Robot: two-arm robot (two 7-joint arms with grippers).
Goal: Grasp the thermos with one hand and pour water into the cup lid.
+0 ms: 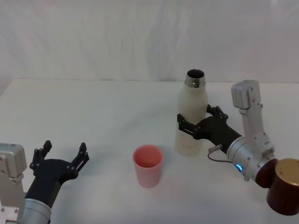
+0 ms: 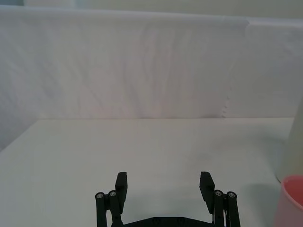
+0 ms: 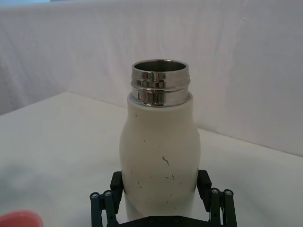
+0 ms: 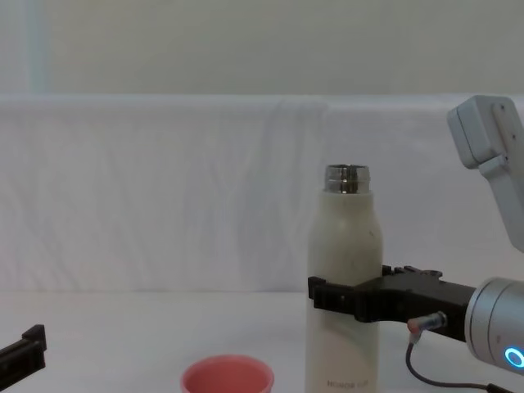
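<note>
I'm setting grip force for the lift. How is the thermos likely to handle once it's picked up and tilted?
The thermos looks rigid, so the right gripper can probably squeeze firmly. Its smooth matte body may slip. Tall and narrow, with an open neck, it may tip easily and spill; weight depends on water I can't see.

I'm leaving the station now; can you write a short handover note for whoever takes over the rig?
Right gripper: fingers around the middle of the tall cream-white thermos with the open steel neck, which stands upright on the white table.
Left gripper: open, holding nothing, low at the near left.
Small pink cup lid: upright, in front and left of the thermos, apart from it.
Done: right gripper around thermos.
Left: grip, lift, tilt, pour into the cup lid.
</note>
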